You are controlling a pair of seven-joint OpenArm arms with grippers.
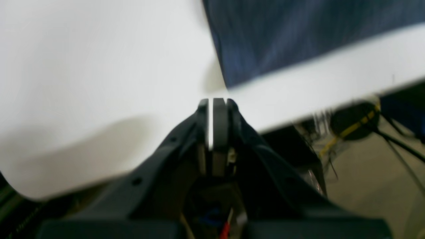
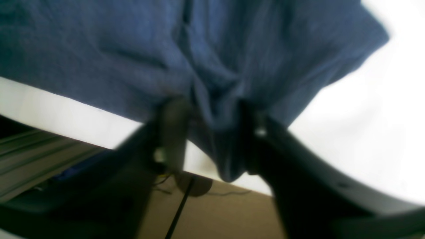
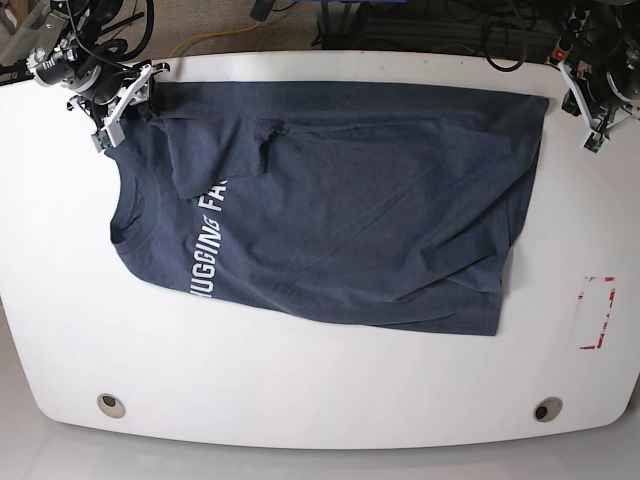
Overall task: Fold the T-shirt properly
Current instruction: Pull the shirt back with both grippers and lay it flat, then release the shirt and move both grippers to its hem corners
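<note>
T-shirt (image 3: 340, 210): flat on white desk (image 3: 300, 390), one side folded over.
Right hand (image 2: 212, 132): jaws apart, cloth bunched between; lift clear before retreating.
Left hand (image 1: 215, 106): pinched closed, empty, beside far-right hem.

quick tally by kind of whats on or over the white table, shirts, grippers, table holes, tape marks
dark navy heathered T-shirt with white lettering: 1
robot grippers, right gripper and left gripper: 2
round holes in the white table, hole and hole: 2
red tape outline: 1
total: 6
</note>
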